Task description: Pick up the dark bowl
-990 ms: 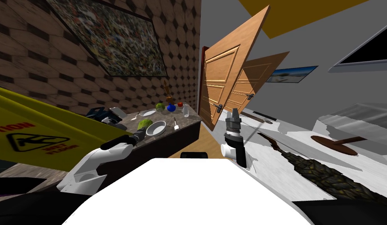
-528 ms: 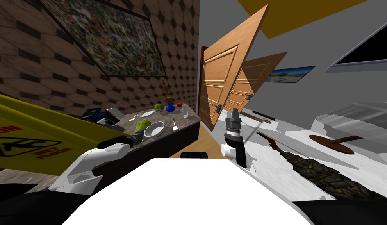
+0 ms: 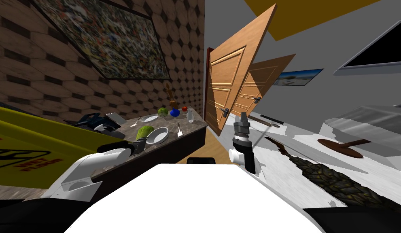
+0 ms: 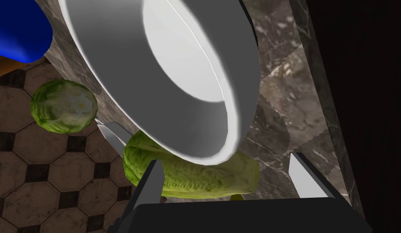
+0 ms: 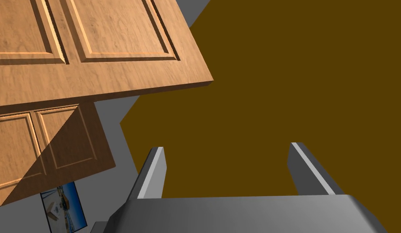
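Our view had shifted with the base; the left gripper (image 4: pixel 225 158), jaws apart, sat short of the grey bowl (image 4: pixel 167 77) at 11 o'clock, so we judged straddling its rim, clear of the green vegetable (image 4: pixel 187 180), best.

Grey-white bowl (image 4: pixel 187 81), green wrinkled vegetable (image 4: pixel 195 178), blue vase (image 4: pixel 15 30), brown white-veined counter (image 4: pixel 284 105), brown-and-black octagon-tiled wall (image 4: pixel 45 178)

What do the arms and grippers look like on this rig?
The left arm has a bulky white shell, then a slim black forearm towards the wrist. The right arm has dark grey and black links with white collars. The left gripper and right gripper match: a dark box body with two thin, light grey, blade-like fingers. No cables or markings are visible.
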Controlling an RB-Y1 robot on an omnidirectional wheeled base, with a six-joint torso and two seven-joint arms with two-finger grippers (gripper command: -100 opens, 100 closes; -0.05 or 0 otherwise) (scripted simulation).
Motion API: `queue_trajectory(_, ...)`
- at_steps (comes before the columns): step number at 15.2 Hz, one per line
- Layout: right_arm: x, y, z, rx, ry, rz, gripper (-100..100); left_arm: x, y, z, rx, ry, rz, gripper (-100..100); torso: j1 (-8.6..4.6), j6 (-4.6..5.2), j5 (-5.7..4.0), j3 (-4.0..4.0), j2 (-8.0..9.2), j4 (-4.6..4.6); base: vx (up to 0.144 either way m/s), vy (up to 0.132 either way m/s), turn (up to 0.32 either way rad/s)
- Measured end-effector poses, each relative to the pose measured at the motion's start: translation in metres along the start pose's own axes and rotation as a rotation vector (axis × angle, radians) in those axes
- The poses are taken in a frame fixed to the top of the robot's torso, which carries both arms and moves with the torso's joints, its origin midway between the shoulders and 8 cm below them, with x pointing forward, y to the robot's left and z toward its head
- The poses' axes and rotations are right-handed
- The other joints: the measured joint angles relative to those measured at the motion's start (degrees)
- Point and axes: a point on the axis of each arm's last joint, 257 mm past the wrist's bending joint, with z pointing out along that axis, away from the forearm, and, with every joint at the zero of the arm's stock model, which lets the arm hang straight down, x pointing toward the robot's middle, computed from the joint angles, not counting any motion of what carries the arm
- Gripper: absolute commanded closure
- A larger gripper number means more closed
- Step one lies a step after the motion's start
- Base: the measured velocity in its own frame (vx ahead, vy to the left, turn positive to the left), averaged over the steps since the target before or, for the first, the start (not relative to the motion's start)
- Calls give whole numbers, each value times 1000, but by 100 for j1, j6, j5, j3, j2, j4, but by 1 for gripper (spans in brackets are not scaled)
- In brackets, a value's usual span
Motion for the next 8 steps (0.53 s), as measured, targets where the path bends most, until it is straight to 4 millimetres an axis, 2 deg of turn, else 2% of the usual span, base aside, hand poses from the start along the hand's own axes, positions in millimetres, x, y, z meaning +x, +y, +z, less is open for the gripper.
queue_trajectory(8, 0, 0, 0, 0, 0, 0, 0, -9, 27, -5, -128, 17, -41, -100, 2, 1, 0, -1, -3, 0, 41, -22, -30)
